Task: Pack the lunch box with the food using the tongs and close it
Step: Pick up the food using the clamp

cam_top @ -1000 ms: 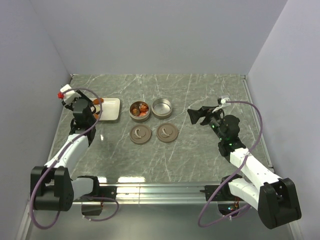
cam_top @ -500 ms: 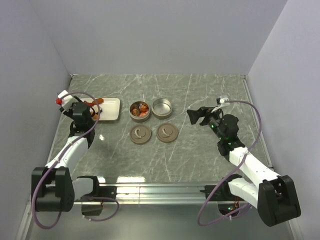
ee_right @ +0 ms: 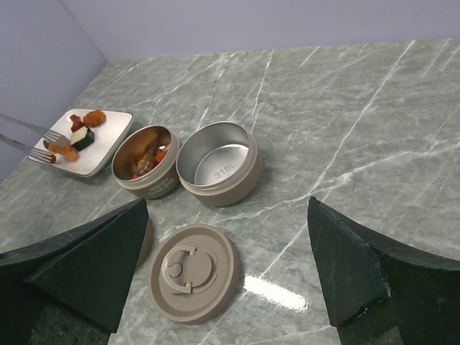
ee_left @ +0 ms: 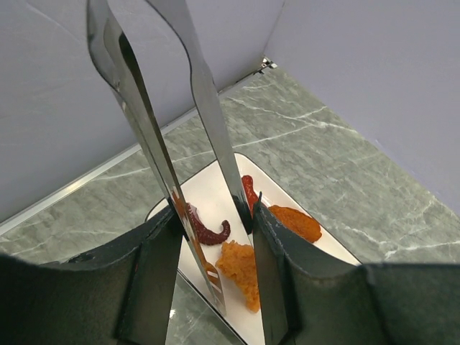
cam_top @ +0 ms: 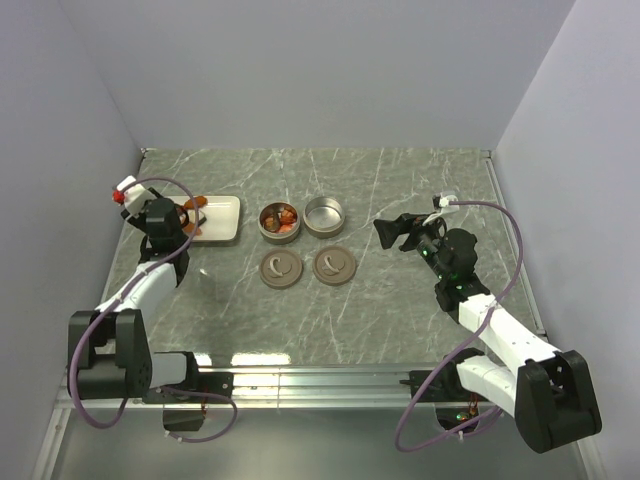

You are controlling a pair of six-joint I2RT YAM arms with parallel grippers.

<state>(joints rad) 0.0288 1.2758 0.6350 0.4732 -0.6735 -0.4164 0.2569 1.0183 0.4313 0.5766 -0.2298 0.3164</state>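
My left gripper [ee_left: 215,277] is part open around the metal tongs [ee_left: 147,136], which run between its fingers down to the white plate [ee_left: 208,190]. The tongs' arms stand apart, with a forked tip by an orange piece of food [ee_left: 241,269]. A red-brown curl [ee_left: 207,231], another orange piece [ee_left: 296,223] and a red piece [ee_left: 249,190] lie beside it. The lunch box is two round tins: one [cam_top: 279,221] holds some food, the other [cam_top: 323,215] is empty. Their two lids [cam_top: 280,267] [cam_top: 334,265] lie flat in front. My right gripper [cam_top: 398,230] hangs open above the table, right of the tins.
The plate [cam_top: 222,222] sits at the table's left, close to the side wall. From the right wrist, the empty tin [ee_right: 217,171] and one lid [ee_right: 192,270] are nearest. Grey walls close in the table on three sides.
My left wrist has come down a little, keeping the tongs over the plate. The right arm has barely shifted.
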